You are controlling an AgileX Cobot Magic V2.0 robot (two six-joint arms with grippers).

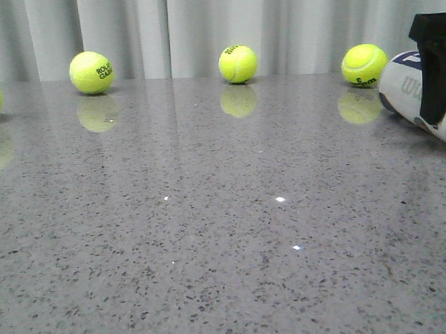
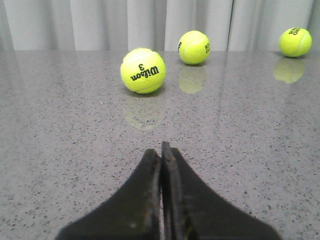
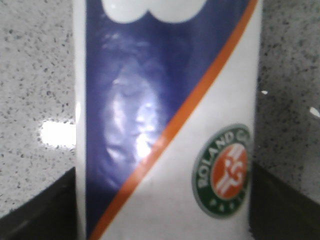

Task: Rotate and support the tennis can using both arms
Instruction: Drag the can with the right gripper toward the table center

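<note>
Our right arm reaches in at the far right edge of the front view, its black gripper (image 1: 433,64) coming down over the tennis can (image 1: 405,84), which lies tilted on its side on the grey speckled table (image 1: 211,233). In the right wrist view we see the fingers (image 3: 37,210) set apart on either side of the can (image 3: 165,130), still wide open, so we read the pincer as only now closing on the can. We cannot tell what the can holds, since the label covers it.

Our left arm sits low over the table, and its gripper (image 2: 161,155) has both fingers pressed together, holding nothing. Ahead of it rests a Wilson ball (image 2: 143,70), with two more balls (image 2: 194,47) (image 2: 295,42) farther off by the curtain (image 2: 150,22).
</note>
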